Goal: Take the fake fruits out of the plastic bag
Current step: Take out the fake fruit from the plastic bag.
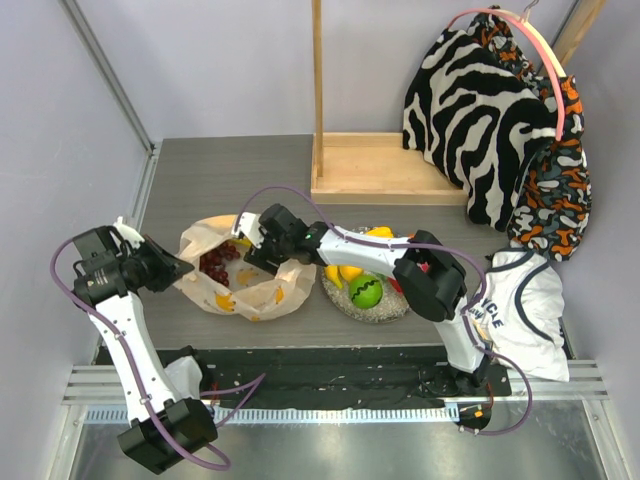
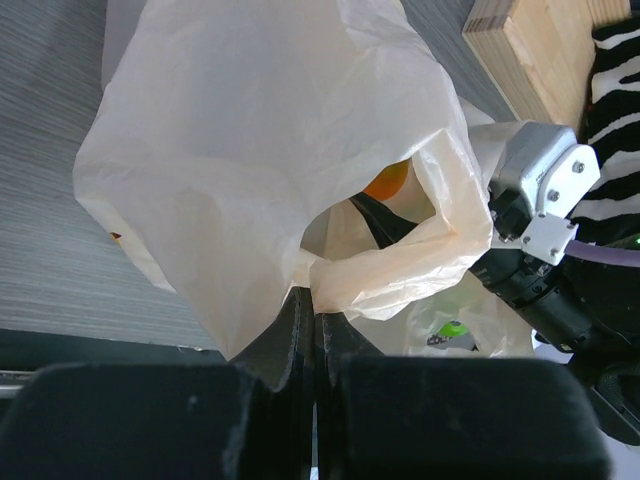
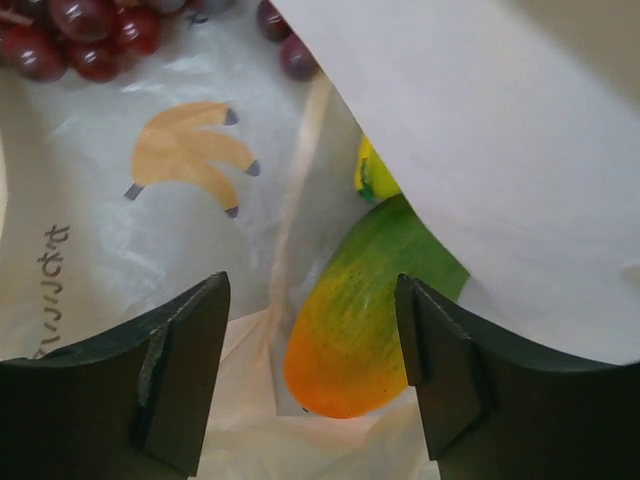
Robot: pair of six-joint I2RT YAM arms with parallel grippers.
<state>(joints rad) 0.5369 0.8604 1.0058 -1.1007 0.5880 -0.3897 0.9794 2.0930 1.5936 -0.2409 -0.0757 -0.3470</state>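
The plastic bag was thin, crinkly film, translucent and faintly shiny. The grape bunch inside looked like glossy hard plastic; the orange-to-green fruit under the film was smooth with a soft sheen, and the green watermelon gleamed. The plate looked speckled and matt. The fingers of the right gripper were matt black plastic, slightly grainy. The table was matt grey with fine grain lines, the stand pale bare wood, the zebra cloth soft fabric
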